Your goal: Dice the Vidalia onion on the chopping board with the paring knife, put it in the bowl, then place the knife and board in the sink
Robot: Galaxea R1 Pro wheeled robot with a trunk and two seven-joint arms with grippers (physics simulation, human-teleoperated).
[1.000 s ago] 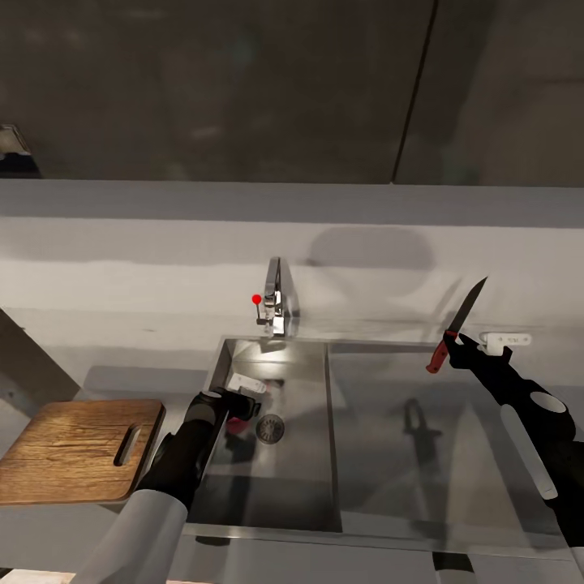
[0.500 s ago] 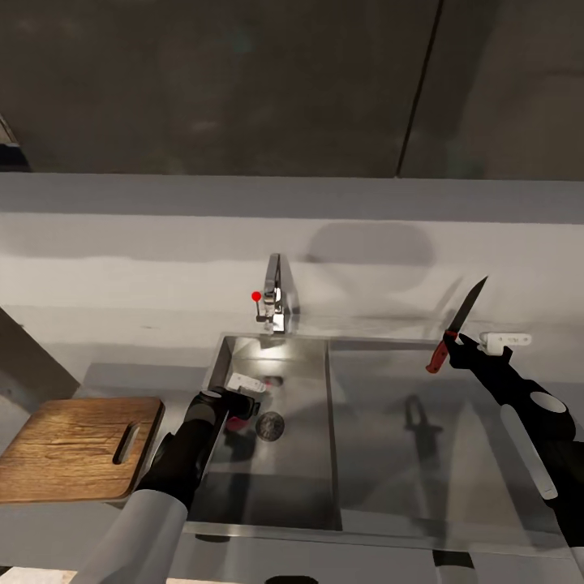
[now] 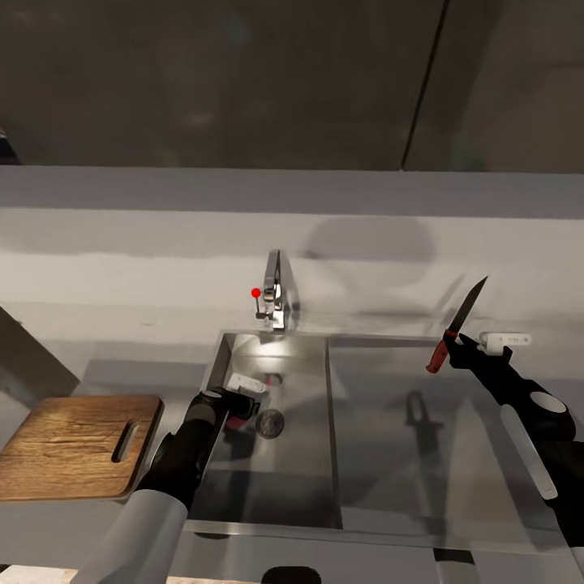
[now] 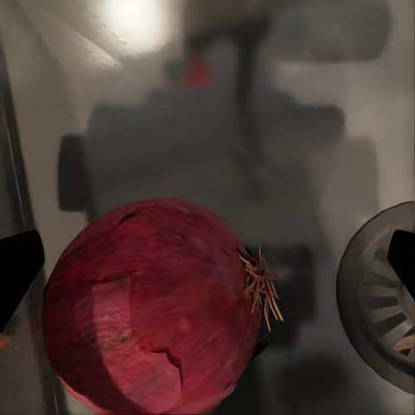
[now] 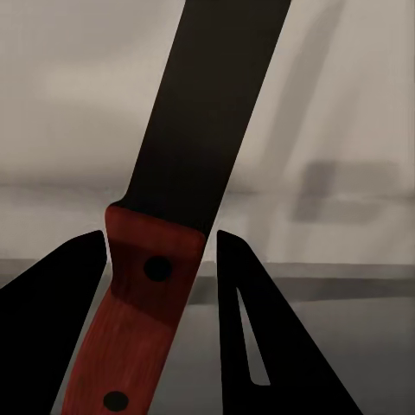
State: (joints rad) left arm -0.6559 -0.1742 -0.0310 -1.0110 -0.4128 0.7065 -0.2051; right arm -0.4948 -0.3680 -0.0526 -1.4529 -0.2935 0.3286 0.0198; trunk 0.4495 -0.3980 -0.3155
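Note:
A dark red onion (image 4: 156,303) lies on the floor of the steel sink (image 3: 304,487), beside the round drain (image 3: 269,422). My left gripper (image 3: 242,399) is down in the basin, open, its fingers (image 4: 17,268) on either side of the onion (image 3: 238,420), apart from it. My right gripper (image 3: 451,347) hangs above the drainboard (image 3: 422,438), shut on the red handle of the paring knife (image 3: 466,308), blade pointing up. Its fingers (image 5: 60,328) clamp the knife (image 5: 186,199). The wooden chopping board (image 3: 77,444) lies on the countertop (image 3: 138,375) left of the sink. The bowl is out of view.
The chrome tap (image 3: 274,296) with its red knob (image 3: 255,293) stands behind the basin. A grey wall rises behind the counter. The counter's front edge runs just below the sink.
The whole head picture has shifted slightly, so the camera moved. Both arms, the knife and the onion keep their places.

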